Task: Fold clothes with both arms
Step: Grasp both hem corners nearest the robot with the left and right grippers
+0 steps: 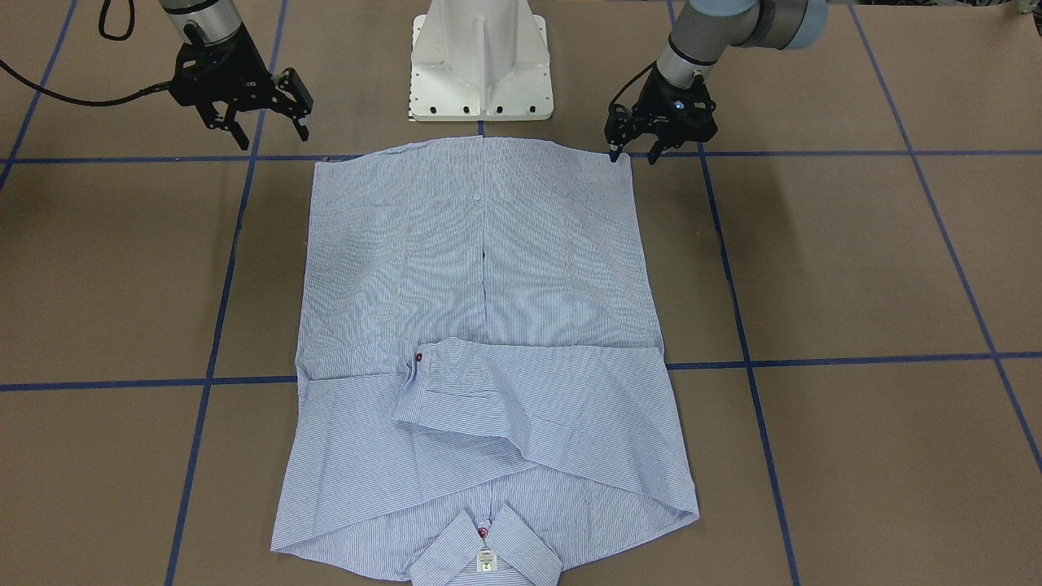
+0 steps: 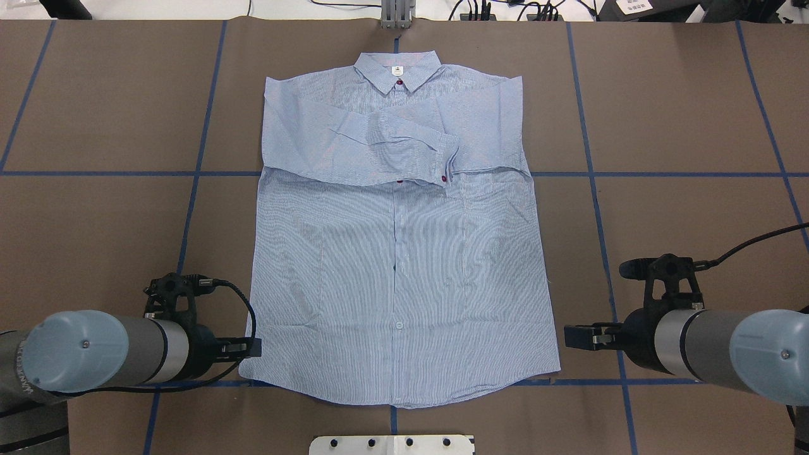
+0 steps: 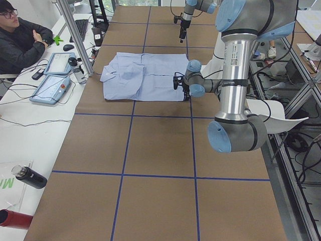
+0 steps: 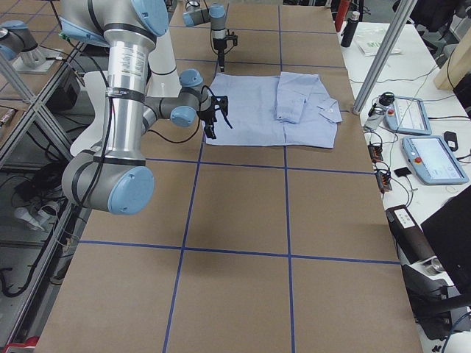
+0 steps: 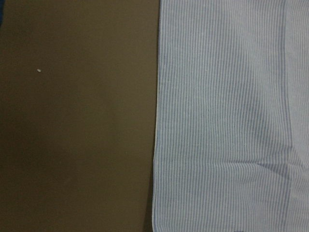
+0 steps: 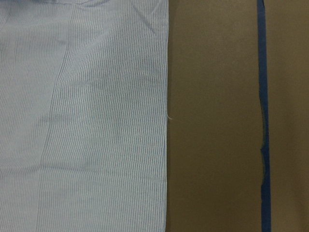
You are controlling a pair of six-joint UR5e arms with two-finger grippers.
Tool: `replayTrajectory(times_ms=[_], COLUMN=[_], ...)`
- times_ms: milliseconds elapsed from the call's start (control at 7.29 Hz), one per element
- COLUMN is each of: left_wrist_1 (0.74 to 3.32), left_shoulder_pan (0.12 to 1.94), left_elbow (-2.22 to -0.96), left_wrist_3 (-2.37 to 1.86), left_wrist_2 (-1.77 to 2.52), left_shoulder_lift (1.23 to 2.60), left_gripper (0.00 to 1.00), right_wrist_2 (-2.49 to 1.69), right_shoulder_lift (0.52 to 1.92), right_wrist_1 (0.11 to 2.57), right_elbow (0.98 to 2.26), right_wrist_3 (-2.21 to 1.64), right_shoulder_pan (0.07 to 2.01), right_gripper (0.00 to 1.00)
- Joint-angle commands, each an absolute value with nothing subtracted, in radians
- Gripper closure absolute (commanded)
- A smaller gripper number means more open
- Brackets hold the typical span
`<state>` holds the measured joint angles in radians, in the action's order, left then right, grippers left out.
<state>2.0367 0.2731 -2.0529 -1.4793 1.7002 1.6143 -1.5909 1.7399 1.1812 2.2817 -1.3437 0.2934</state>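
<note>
While the shirt (image 1: 480,325) lies flat, left gripper (image 1: 632,153) sits spread at its hem corner; right gripper (image 1: 274,137) spread, off the cloth.

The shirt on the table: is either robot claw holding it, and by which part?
Nothing is held. The left gripper hangs open at a hem corner of the shirt; the right gripper is open, off the cloth.

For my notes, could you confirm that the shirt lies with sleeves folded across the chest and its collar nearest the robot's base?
Not quite: the collar lies farthest from the base; the hem is nearest it, as the overhead exterior view shows. The rest holds.
</note>
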Motion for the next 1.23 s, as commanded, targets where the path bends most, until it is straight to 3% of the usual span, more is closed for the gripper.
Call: replayTrajectory(times_ms=[0,823,1097], left_wrist_1=[2.039,2.039,2.039], left_shoulder_pan=[0.256,0.244,0.244], left_elbow=[-2.03,-1.991,-1.99], left_wrist_3=[-1.482,-1.486,-1.486], left_wrist_2=[1.701,1.704,1.704], left_shoulder_lift=[1.621,1.647,1.649], left_gripper=[0.49,0.51,0.7], right_wrist_2=[-1.591,-1.591,-1.591], right_shoulder_lift=[1.74,1.74,1.74], right_wrist_1=[1.181,1.181,1.181], right_elbow=[2.283,2.283,2.283], right_wrist_3=[-1.345,-1.348,-1.348], right_shoulder_pan=[0.293,0.293,0.293], right_gripper=[0.0,0.0,0.0])
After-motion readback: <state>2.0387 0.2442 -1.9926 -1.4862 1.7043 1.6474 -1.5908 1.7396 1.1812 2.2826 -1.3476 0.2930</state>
